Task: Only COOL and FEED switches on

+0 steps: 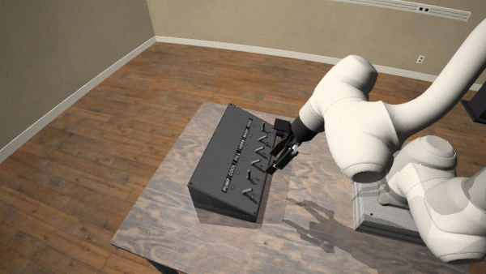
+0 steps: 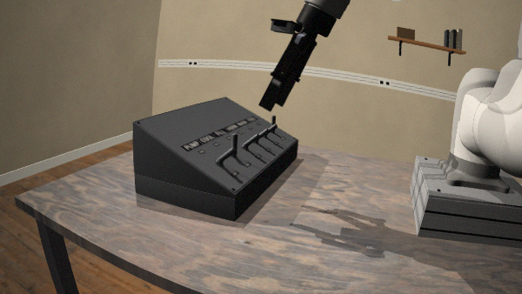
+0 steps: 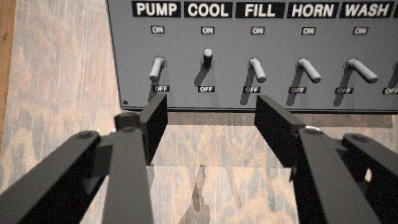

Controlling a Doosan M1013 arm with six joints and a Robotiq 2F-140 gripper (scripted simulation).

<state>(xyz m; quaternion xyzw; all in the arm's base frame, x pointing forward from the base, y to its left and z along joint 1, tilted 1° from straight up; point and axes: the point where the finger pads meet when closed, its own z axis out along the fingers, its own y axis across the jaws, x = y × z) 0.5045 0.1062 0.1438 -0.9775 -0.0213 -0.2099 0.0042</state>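
Observation:
The dark console (image 1: 232, 160) sits on the wooden table, its sloped panel carrying a row of labelled levers. In the wrist view the PUMP lever (image 3: 156, 68), FILL lever (image 3: 258, 69), HORN lever (image 3: 309, 70) and WASH lever (image 3: 362, 69) lean toward OFF. The COOL lever (image 3: 207, 56) stands raised, off its OFF mark. In the exterior view the COOL lever (image 2: 234, 145) and the far FEED lever (image 2: 273, 119) stand up above the low ones. My gripper (image 3: 211, 109) (image 2: 271, 102) is open and empty. It hangs above the console's front edge, touching nothing, and also shows in the top view (image 1: 283, 156).
The robot's base block (image 2: 461, 204) stands on the table to the right of the console. The table's near edge (image 2: 130, 257) runs close in front of the console. A wall shelf (image 2: 426, 43) is far behind.

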